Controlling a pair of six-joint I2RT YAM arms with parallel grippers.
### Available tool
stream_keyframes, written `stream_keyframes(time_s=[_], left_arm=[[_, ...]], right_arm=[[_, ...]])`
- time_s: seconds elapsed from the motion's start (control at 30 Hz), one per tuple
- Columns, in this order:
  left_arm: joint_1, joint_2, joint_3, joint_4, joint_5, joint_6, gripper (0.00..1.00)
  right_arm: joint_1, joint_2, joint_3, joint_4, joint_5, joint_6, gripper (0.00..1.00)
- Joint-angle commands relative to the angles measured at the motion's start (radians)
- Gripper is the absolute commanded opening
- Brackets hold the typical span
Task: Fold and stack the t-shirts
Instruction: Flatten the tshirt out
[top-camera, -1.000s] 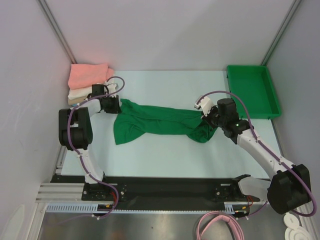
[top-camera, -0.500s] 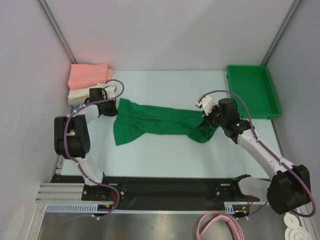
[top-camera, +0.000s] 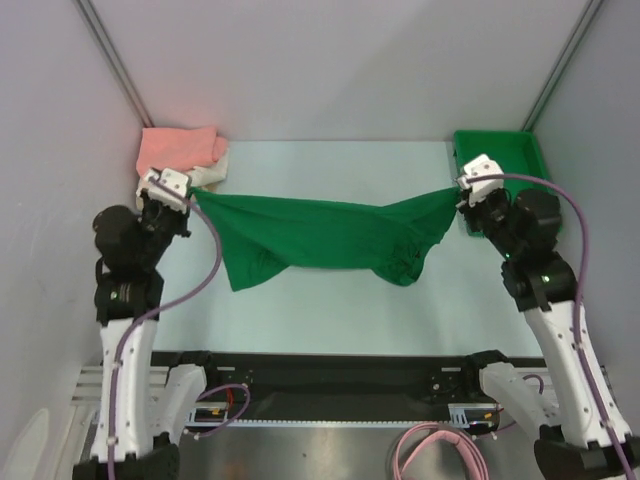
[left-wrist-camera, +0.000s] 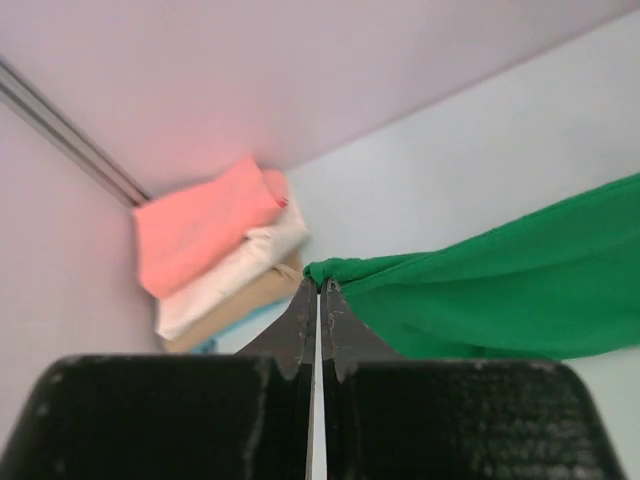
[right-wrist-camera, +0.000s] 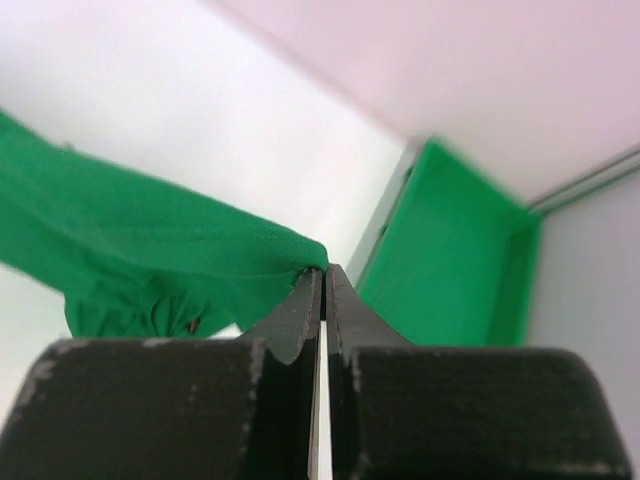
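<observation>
Pale table surface (top-camera: 330, 300), white walls (top-camera: 330, 70) on three sides. Far left corner: stack of folded t-shirts (top-camera: 180, 158), with the salmon pink shirt (left-wrist-camera: 200, 235) on top, the white shirt (left-wrist-camera: 240, 275) under it, then the tan shirt and a blue shirt at the bottom. Left gripper (top-camera: 188, 196) is raised, just near of the stack, fingers pressed together on one end of the dark green t-shirt (top-camera: 320, 235); wrist view shows cloth bunched at the tips. Green shirt hangs stretched between both grippers across the table's middle. Its top edge is taut and its lower part sags in bunched folds at left and right; cannot tell whether the lowest folds touch the table. Right gripper (top-camera: 462, 192) pinches the shirt's other end, jaws closed on a hem corner. Far right: green plastic bin (top-camera: 520, 165), just beyond that gripper, against the wall.
</observation>
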Motion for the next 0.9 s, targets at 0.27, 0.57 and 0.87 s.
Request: stream_keyframes(time_s=[0.27,0.57,0.87], left_arm=[[0.002,-0.378,0.329,-0.318,-0.075,0.096,0.0],[0.004,-0.387,0.704,-0.458,-0.104,0.108,0.01],[0.002,-0.341,0.752,-0.352,-0.171,0.129,0.0]], right_arm=[[-0.154,-0.229,0.368,-0.262,-0.248,-0.008,0.0],[-0.205,-0.292,0.697,-0.345,-0.308,0.002,0.0],[-0.202,-0.241,0.836,-0.3,-0.243,-0.061,0.0]])
